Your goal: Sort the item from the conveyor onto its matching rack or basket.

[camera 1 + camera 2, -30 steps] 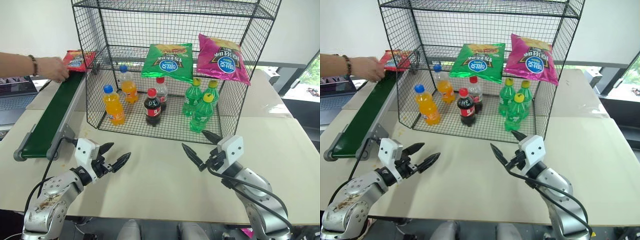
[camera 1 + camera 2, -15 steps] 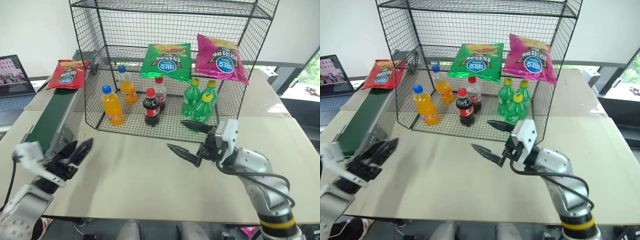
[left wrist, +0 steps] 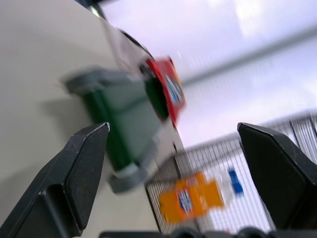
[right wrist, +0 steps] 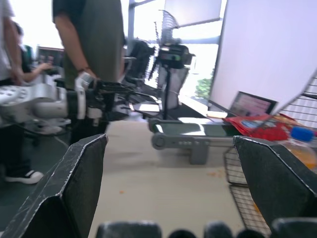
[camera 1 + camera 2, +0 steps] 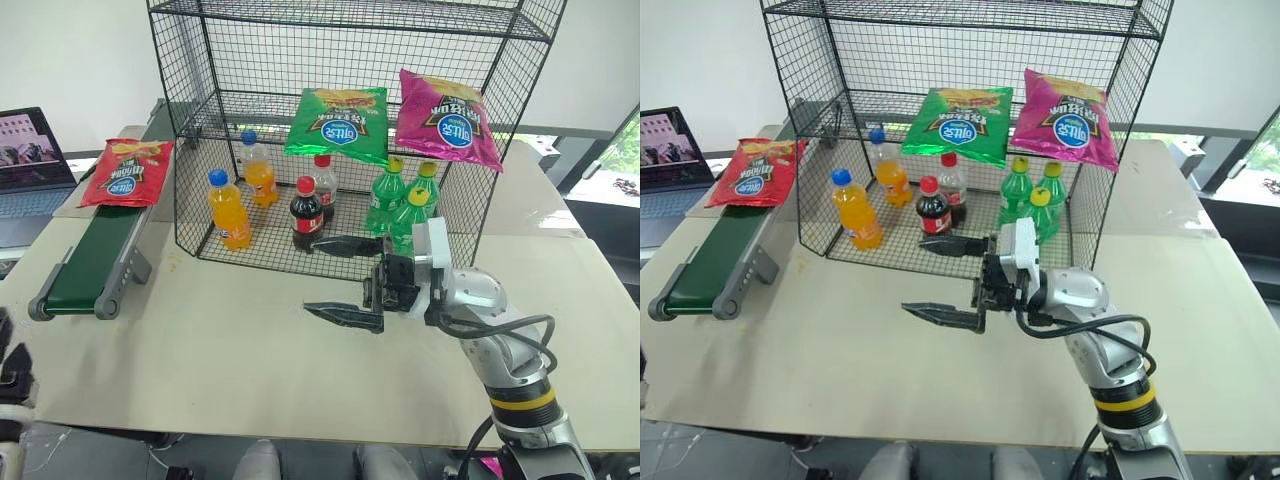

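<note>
Crisp bag (image 5: 128,173) untouched; pincers (image 5: 345,279) agape.

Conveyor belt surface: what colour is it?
Dark green conveyor belt, clearest in the left eye view.

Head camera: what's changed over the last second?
The person's hand that was setting the red crisp bag on the conveyor has gone; the bag has ridden down the belt towards the robot. The left gripper swung out left, still open. The right gripper swept left in front of the rack, open and empty. Bottles and hung bags unchanged.
</note>
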### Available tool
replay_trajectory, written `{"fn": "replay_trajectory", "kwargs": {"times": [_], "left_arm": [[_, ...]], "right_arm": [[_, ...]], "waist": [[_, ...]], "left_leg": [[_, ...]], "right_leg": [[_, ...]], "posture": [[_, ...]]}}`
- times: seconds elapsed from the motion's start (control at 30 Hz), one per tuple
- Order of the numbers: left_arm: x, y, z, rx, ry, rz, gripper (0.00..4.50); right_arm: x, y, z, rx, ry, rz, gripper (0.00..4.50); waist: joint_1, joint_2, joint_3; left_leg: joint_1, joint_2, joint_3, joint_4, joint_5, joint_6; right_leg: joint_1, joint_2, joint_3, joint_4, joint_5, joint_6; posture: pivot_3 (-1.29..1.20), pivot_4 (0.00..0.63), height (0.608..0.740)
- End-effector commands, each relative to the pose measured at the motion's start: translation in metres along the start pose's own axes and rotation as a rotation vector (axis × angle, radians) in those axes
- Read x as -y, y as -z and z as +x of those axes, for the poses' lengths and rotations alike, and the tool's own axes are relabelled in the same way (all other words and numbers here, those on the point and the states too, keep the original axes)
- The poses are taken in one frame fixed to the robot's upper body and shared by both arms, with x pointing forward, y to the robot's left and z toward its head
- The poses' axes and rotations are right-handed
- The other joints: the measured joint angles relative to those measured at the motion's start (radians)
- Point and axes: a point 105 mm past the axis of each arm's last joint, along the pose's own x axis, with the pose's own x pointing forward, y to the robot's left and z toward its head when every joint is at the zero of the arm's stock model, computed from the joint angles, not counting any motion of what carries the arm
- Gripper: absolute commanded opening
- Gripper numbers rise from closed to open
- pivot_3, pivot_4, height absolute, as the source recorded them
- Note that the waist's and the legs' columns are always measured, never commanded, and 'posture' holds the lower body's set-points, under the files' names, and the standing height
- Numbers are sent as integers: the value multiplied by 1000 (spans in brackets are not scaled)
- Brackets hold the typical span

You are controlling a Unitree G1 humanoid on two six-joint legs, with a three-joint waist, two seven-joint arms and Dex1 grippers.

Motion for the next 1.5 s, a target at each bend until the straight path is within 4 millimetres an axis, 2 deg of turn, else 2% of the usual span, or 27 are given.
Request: {"fn": "replay_trajectory", "kwargs": {"times": [0.03,0.27,0.8,1.4,1.5], "left_arm": [[4,-2,4,-15,13,0,4431],[-3,21,14,-159,-18,-65,4431],[-12,25,18,-223,-32,-21,4431],[-5,7,26,-183,10,44,4431],[-4,5,26,-179,21,50,3624]], "right_arm": [[-2,-15,5,47,-47,-49,4500],[0,-15,3,38,-31,-68,4500],[-4,-14,-1,23,-9,-92,4500],[0,-18,4,19,9,-87,4500],[0,-19,6,19,9,-87,4500]], "waist": [[0,0,0],[-1,-1,0],[-3,0,0],[-4,0,0],[-4,0,0]], "left_leg": [[0,0,0,0,0,0],[0,0,0,-1,0,-1],[0,0,0,-2,-1,-1],[0,1,0,-4,-1,-2],[-1,1,1,-6,-1,-2]], "right_leg": [[0,0,0,0,0,0],[0,0,0,0,0,-1],[-1,0,0,-1,-1,-1],[-1,0,0,-7,-1,-1],[-1,0,0,-9,-1,-1]], "posture": [[0,150,740],[0,150,740],[0,150,740],[0,150,740],[0,150,740]]}}
